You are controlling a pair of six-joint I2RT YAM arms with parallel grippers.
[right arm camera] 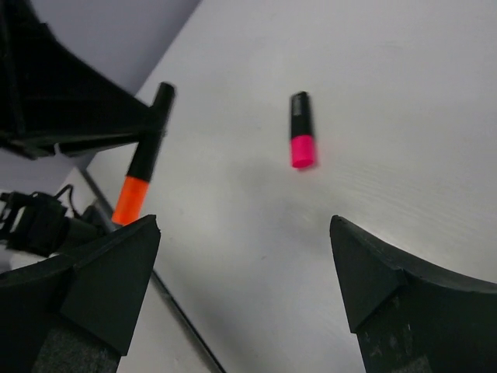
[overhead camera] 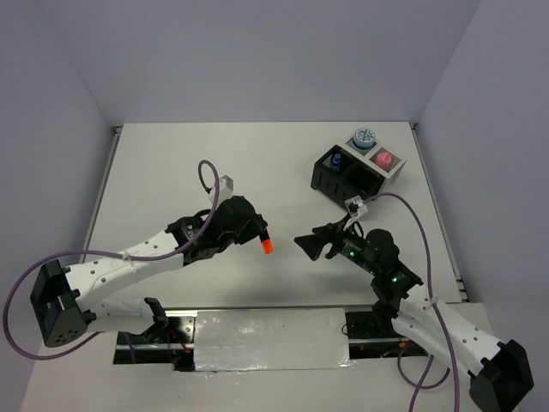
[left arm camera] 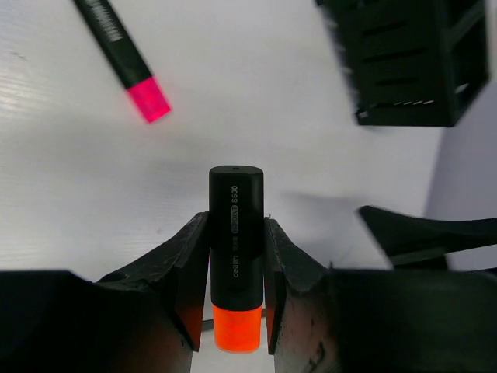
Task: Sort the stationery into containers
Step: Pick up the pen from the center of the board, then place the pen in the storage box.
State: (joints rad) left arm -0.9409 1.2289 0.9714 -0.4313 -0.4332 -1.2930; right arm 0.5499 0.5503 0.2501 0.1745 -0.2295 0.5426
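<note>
**Orange highlighter held mid-table, right arm waiting open-handed**

From where I stood, the left gripper (overhead camera: 260, 240) sat near the middle of the white table (overhead camera: 214, 163). Its two fingers were pinched on the black barrel of the orange-capped highlighter (overhead camera: 266, 247). In the left wrist view the barrel stood clamped between both pads, the orange cap toward the wrist and the butt end sticking out past the fingertips. From above, the cap pointed toward between 5 and 6 o'clock.

The right gripper (overhead camera: 310, 243) faced it from the 3 o'clock side, close but not touching, with its fingers spread wide and nothing between them.

A pink-capped highlighter (right arm camera: 302, 130) lay flat on the table on its own, apart from both grippers.

Toward 1 o'clock stood the two organisers, touching side by side. The black organiser (overhead camera: 343, 178) was the nearer one, with a blue-tipped item (overhead camera: 338, 160) upright in one compartment. The white organiser (overhead camera: 400, 172) beyond it held a blue-white patterned roll (overhead camera: 364, 137) in its far compartment and a pink capsule-shaped item (overhead camera: 384, 159) in the other
</note>
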